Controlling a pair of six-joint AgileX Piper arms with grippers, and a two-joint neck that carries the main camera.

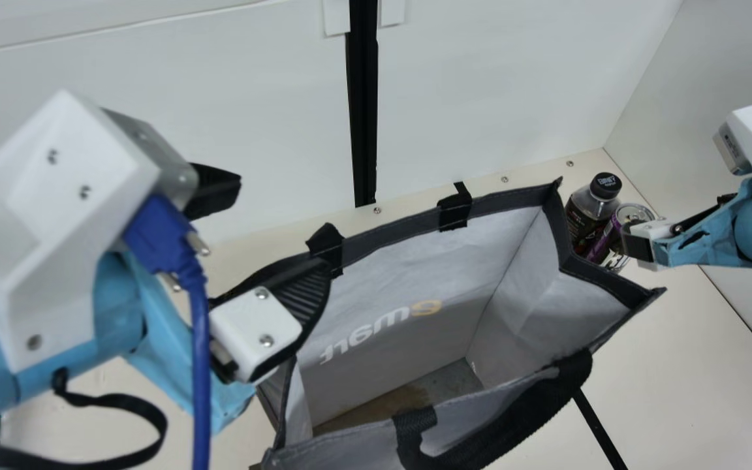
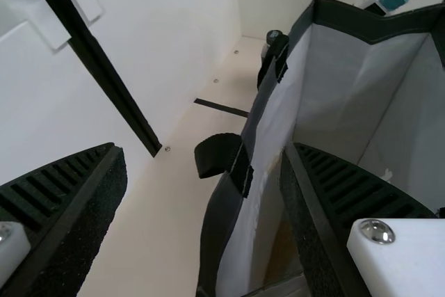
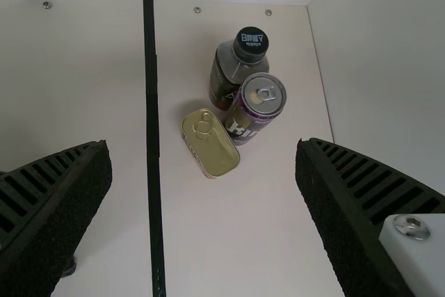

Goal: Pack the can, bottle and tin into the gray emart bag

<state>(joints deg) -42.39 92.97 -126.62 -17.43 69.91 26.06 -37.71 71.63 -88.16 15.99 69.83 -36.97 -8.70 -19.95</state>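
The gray emart bag (image 1: 415,274) stands with its mouth spread; its visible floor is bare. My left gripper (image 1: 281,225) is open at the bag's left end; in the left wrist view, the bag's rim (image 2: 219,231) runs between the fingers of that gripper (image 2: 201,151). Right of the bag, my right gripper (image 1: 638,247) is beside the can (image 1: 613,235) and bottle (image 1: 591,212), whose lower parts the bag partly hides. The right wrist view has its gripper (image 3: 203,145) open, with bottle (image 3: 238,67), purple can (image 3: 254,109) and gold tin (image 3: 211,144) grouped on the table beyond its fingers.
White panels (image 1: 271,117) rise behind the table (image 1: 696,365), and another wall (image 1: 728,78) stands at the right. The bag's black handle (image 1: 513,424) arches over its near side. A blue cable (image 1: 200,365) hangs from my left arm.
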